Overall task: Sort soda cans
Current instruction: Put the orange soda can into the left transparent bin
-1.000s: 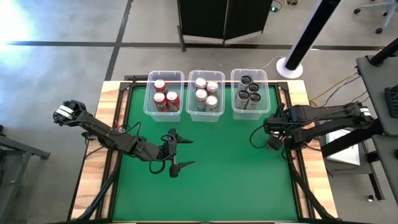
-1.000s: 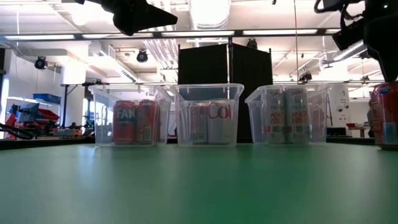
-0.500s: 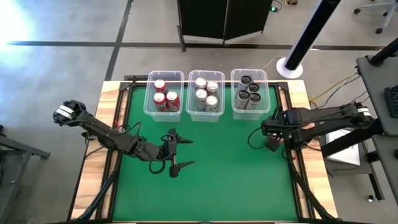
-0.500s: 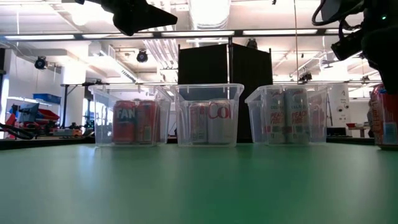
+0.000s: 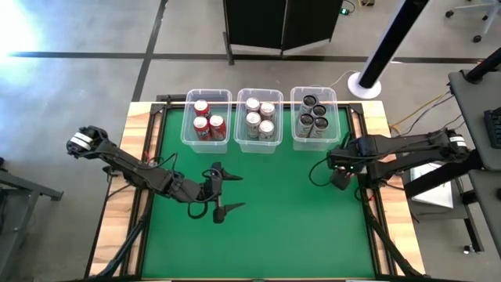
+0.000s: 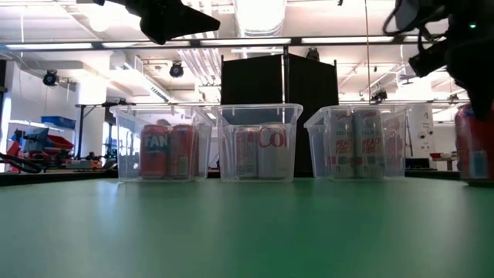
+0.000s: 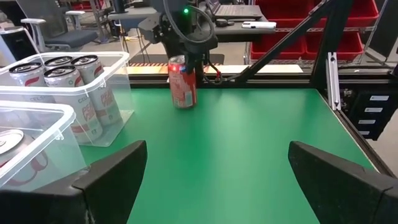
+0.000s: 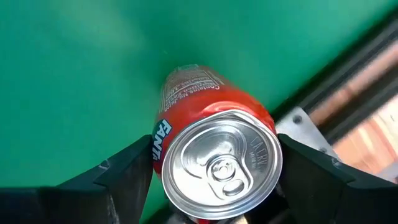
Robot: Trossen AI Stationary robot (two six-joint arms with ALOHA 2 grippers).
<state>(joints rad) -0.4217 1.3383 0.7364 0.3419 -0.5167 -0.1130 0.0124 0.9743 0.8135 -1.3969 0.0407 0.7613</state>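
A red can (image 8: 211,152) is clasped by the right gripper (image 5: 342,174) on the green table (image 5: 297,227); the left gripper (image 5: 221,193) is held wide open

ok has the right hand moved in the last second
Yes. In the high view the right hand with its red Fanta can has shifted slightly left, away from the table's right edge.
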